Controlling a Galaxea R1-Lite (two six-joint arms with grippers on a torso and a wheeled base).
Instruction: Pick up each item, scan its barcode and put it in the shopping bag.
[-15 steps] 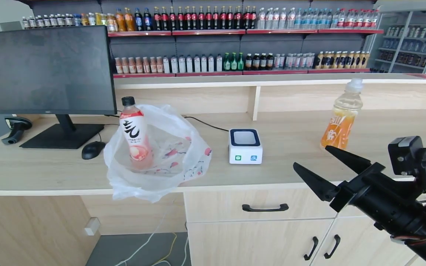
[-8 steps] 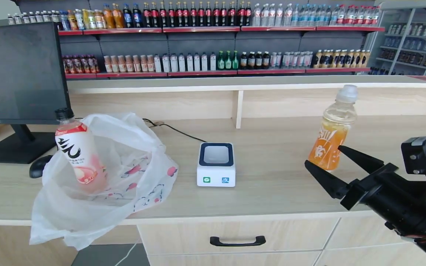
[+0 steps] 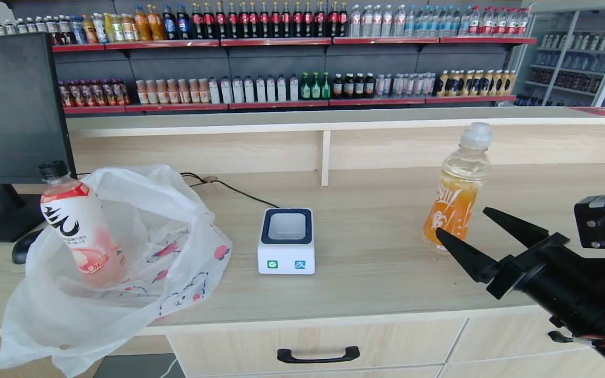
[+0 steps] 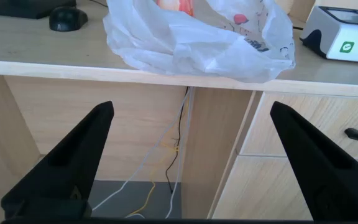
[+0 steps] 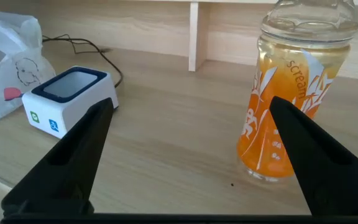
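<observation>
at the left of the table (image 3: 376, 283) the shopping bag (image 3: 139, 294) is lying open with a pink bottle (image 3: 79, 231) standing inside it. the left hand (image 4: 191, 112) is hanging below the table edge, facing that bag, fingers wide apart and holding nothing. the scanner (image 3: 287, 241) is sitting mid-table. the orange bottle (image 3: 457, 191) is standing upright, long axis vertical, at the scanner's 3 o'clock. the right hand (image 3: 461, 220), much the nearer, is hovering spread and empty. the bottle is lying just ahead, at about 10 o'clock from it in the head view, off-centre toward the finger away from the scanner, so the reach is probably calling for a small swing that way.
</observation>
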